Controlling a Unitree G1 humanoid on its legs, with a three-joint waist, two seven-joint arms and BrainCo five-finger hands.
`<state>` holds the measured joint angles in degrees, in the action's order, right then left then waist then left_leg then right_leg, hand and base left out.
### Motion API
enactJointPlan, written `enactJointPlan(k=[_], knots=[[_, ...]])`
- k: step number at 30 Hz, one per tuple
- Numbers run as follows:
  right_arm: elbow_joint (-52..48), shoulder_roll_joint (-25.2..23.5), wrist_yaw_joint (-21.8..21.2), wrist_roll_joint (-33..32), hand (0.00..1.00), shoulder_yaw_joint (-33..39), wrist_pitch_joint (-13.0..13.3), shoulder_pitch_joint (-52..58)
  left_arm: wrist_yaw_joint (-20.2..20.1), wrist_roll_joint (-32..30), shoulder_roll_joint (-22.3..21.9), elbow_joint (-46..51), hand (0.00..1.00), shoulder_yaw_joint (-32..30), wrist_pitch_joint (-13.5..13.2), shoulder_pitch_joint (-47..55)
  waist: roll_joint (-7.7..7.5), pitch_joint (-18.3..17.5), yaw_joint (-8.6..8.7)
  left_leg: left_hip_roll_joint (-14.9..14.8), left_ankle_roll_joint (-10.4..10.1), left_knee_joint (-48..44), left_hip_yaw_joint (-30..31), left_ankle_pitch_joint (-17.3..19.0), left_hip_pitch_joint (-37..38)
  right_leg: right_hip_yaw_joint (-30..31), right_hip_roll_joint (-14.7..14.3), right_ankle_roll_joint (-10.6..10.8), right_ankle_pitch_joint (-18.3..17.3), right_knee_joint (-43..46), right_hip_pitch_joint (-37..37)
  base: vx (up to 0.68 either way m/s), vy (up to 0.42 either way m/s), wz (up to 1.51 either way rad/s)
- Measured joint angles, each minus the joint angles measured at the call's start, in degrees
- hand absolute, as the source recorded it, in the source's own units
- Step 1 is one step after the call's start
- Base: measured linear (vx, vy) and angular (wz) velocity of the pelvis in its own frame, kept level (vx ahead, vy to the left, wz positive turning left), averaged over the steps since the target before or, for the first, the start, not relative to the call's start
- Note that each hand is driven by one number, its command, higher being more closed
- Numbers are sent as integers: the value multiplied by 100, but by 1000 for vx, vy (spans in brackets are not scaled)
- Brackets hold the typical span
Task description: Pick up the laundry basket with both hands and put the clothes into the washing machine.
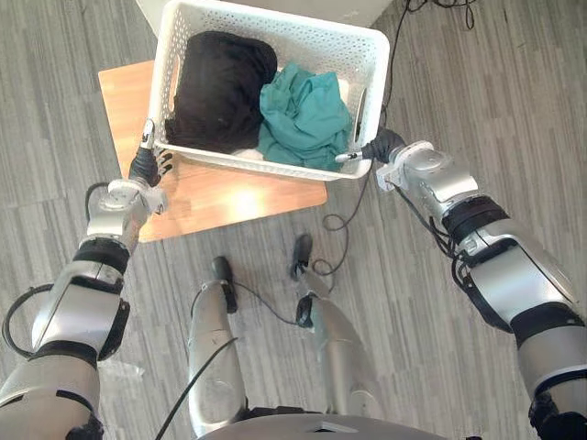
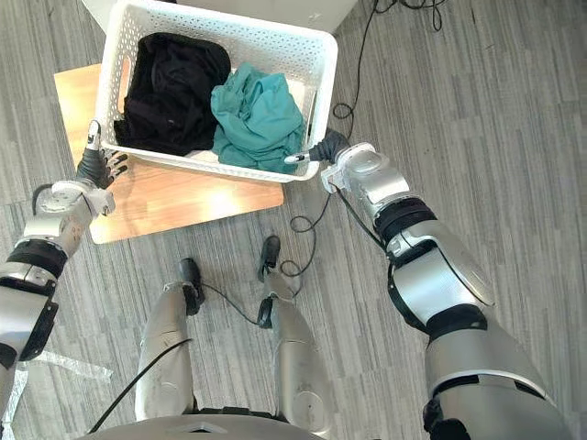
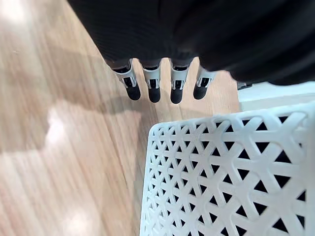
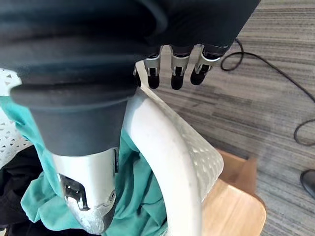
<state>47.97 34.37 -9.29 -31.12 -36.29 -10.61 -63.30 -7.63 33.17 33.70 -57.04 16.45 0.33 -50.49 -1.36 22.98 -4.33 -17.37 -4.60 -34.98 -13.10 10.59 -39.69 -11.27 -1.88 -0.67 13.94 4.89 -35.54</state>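
A white lattice laundry basket [image 1: 275, 26] stands on a low wooden table [image 1: 229, 197]. It holds a black garment [image 1: 220, 87] on the left and a teal garment [image 1: 303, 115] on the right. My left hand [image 1: 147, 165] is at the basket's near left corner, its fingers [image 3: 152, 88] relaxed over the wood beside the lattice wall [image 3: 221, 172] and holding nothing. My right hand [image 1: 383, 145] is at the near right corner. There the rim [image 4: 167, 147] runs between its thumb [image 4: 88, 196], which lies inside over the teal cloth, and its fingers [image 4: 172, 73] outside; they are not closed on it.
Grey plank floor surrounds the table. A black cable [image 1: 344, 220] loops on the floor by the table's right edge, and more cable [image 4: 275, 69] lies further right. A white unit's edge [image 1: 303, 7] shows just behind the basket.
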Motion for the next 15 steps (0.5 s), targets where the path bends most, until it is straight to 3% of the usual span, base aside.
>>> enactJointPlan(k=[6, 7, 8, 9, 10, 15], knots=[[-242, 18, 57, 0, 0, 98, 0, -41, -365, -882, 354, -100, 0, -8, 178, -274, -18, 15, 10, -19, 36, -78, -104, -19, -155, 141, -41, 142, 36, -353, -31, 4, -5, -10], [-270, 20, 62, -1, 0, 99, 0, -42, -423, -971, 387, -114, 0, -9, 185, -300, -17, 16, 8, -20, 50, -53, -110, -35, -157, 141, -41, 218, -23, -394, -27, 4, -5, -15], [-350, 28, 68, -2, 0, 104, 0, -42, -535, -1144, 456, -181, 0, -10, 185, -379, 5, 32, 9, -54, 80, 90, -117, -123, -144, 104, -44, 501, -258, -411, -41, 30, -2, -11], [-390, 42, 71, -2, 0, 107, -1, -42, -602, -1251, 531, -226, 0, 3, 188, -465, 8, 57, 17, -106, 109, 115, -159, -142, -144, 107, -37, 140, -96, -128, -104, 71, 22, 1], [-398, 47, 69, -3, 0, 107, -5, -49, -673, -1396, 616, -221, 0, 61, 181, -503, -7, 88, 50, -89, 41, -32, -83, -101, -175, 151, -53, 20, -43, -35, -42, 90, 15, -2], [-665, 161, 47, -4, 0, 107, -11, -53, -1040, -1986, 1109, -219, 0, 649, 178, -800, -10, 98, 49, -130, 44, -80, -124, -106, -289, 235, -87, 99, 40, -265, -63, 27, -13, -6]])
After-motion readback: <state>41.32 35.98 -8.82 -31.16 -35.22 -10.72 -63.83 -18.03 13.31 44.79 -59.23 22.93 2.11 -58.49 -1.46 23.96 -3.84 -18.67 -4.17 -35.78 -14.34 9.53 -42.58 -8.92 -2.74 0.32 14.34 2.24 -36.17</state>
